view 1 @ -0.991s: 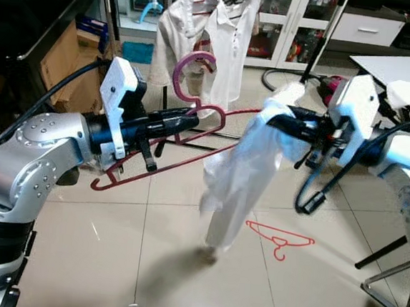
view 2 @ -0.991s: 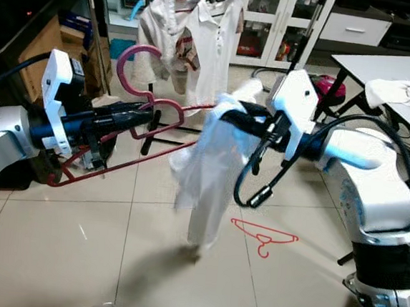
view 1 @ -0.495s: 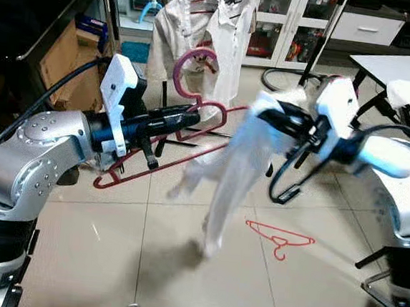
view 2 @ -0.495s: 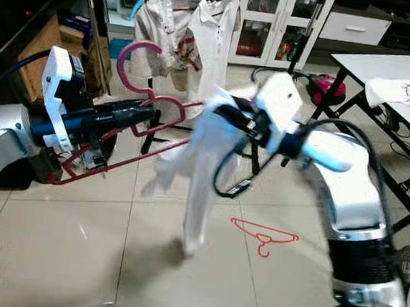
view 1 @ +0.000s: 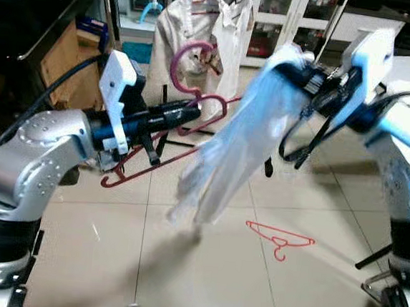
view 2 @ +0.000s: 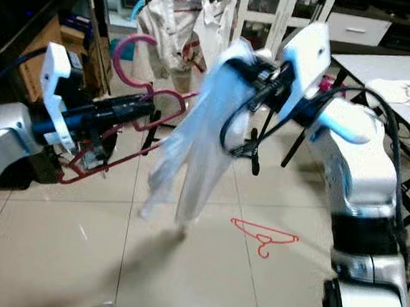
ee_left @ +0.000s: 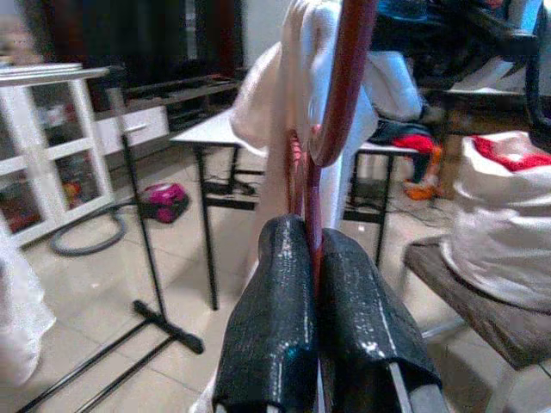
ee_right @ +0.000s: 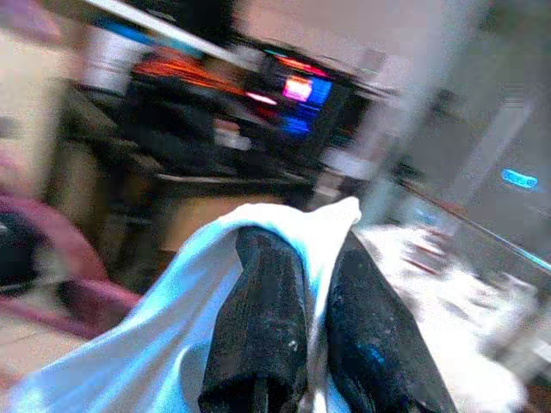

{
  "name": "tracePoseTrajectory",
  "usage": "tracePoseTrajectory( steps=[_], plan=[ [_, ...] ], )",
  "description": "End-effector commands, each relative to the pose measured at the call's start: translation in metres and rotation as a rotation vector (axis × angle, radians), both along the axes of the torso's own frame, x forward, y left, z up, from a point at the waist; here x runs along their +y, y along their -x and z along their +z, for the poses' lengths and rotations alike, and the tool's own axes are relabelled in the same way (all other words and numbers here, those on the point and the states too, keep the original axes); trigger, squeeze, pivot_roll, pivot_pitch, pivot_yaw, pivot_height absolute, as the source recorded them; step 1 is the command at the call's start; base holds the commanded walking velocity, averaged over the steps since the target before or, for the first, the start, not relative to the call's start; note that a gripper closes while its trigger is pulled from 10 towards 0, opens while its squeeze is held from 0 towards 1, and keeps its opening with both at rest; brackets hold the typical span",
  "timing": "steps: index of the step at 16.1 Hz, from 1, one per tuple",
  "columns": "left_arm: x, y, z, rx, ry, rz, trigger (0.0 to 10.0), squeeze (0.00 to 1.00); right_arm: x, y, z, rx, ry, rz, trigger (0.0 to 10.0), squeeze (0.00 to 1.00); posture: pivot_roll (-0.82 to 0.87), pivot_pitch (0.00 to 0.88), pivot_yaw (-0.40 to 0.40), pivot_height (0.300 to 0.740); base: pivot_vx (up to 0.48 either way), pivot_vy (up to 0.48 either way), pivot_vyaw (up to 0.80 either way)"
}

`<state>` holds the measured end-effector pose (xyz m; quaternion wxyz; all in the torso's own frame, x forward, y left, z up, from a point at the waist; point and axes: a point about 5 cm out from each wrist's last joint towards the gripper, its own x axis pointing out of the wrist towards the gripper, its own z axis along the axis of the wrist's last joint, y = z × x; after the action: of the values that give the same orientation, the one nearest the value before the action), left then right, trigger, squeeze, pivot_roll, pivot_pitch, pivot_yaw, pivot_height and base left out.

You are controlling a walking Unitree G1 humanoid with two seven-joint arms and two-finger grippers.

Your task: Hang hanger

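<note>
Your view: shirts on a rack stand behind, a red hanger on the floor below. Left gripper fingers clamp the maroon hanger; right gripper fingers pinch the raised white shirt.

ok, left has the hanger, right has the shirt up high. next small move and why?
Probably bring the right gripper down and toward the free end of the dark red hanger, so the white shirt's opening meets it. The left gripper is shut on the hanger, and the shirt dangles beside it, not yet threaded on.
</note>
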<state>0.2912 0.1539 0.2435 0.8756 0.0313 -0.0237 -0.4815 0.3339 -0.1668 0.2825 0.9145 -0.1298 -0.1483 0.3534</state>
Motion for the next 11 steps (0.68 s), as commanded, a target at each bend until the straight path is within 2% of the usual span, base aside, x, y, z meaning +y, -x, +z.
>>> tracePoseTrajectory(
  steps=[1, 2, 3, 5, 6, 7, 8, 9, 10, 11],
  plan=[
    [-0.002, -0.001, -0.004, 0.012, -0.005, 0.026, 10.0, 0.00, -0.013, -0.007, 0.007, -0.032, -0.035, -0.112, 10.0, 0.00, -0.04, 0.000, -0.025, 0.740, 0.000, 0.000, 0.00],
    [0.002, -0.006, -0.014, 0.032, 0.023, 0.143, 10.0, 0.00, -0.028, -0.019, 0.000, 0.016, -0.143, -0.255, 10.0, 0.00, -0.03, 0.000, -0.024, 0.740, 0.000, 0.000, 0.00],
    [0.004, -0.009, -0.017, 0.038, 0.038, 0.200, 10.0, 0.00, -0.031, -0.021, -0.003, 0.030, -0.166, -0.293, 10.0, 0.00, -0.03, 0.000, -0.024, 0.740, 0.000, 0.000, 0.00],
    [0.019, -0.023, -0.021, 0.043, 0.108, 0.448, 10.0, 0.00, -0.038, -0.027, -0.014, 0.070, -0.234, -0.376, 10.0, 0.00, -0.02, 0.028, -0.029, 0.740, 0.000, 0.000, 0.00],
    [0.033, -0.031, -0.021, 0.031, 0.170, 0.634, 10.0, 0.00, -0.041, -0.031, -0.020, 0.099, -0.300, -0.415, 10.0, 0.00, -0.01, 0.036, -0.034, 0.740, 0.000, 0.000, 0.00],
    [0.045, -0.033, -0.020, 0.012, 0.214, 0.766, 10.0, 0.00, -0.043, -0.034, -0.023, 0.111, -0.352, -0.452, 10.0, 0.00, -0.01, 0.043, -0.038, 0.740, 0.000, 0.000, 0.00],
    [0.051, -0.031, -0.020, 0.002, 0.243, 0.856, 10.0, 0.00, -0.048, -0.036, -0.027, 0.111, -0.392, -0.509, 10.0, 0.00, 0.00, 0.047, -0.039, 0.740, 0.000, 0.000, 0.00],
    [0.049, -0.029, -0.027, 0.003, 0.248, 0.918, 10.0, 0.00, -0.051, -0.037, -0.038, 0.150, -0.475, -0.562, 10.0, 0.00, 0.01, 0.045, -0.040, 0.740, 0.000, 0.000, 0.00],
    [0.039, -0.027, -0.038, 0.043, 0.248, 0.925, 10.0, 0.00, -0.049, -0.036, -0.051, 0.199, -0.504, -0.595, 10.0, 0.00, 0.00, 0.041, -0.040, 0.740, 0.000, 0.000, 0.00],
    [0.032, -0.026, -0.046, 0.056, 0.235, 0.922, 10.0, 0.00, -0.049, -0.034, -0.057, 0.196, -0.483, -0.619, 10.0, 0.00, 0.00, 0.040, -0.042, 0.740, 0.000, 0.000, 0.00]
  ],
)
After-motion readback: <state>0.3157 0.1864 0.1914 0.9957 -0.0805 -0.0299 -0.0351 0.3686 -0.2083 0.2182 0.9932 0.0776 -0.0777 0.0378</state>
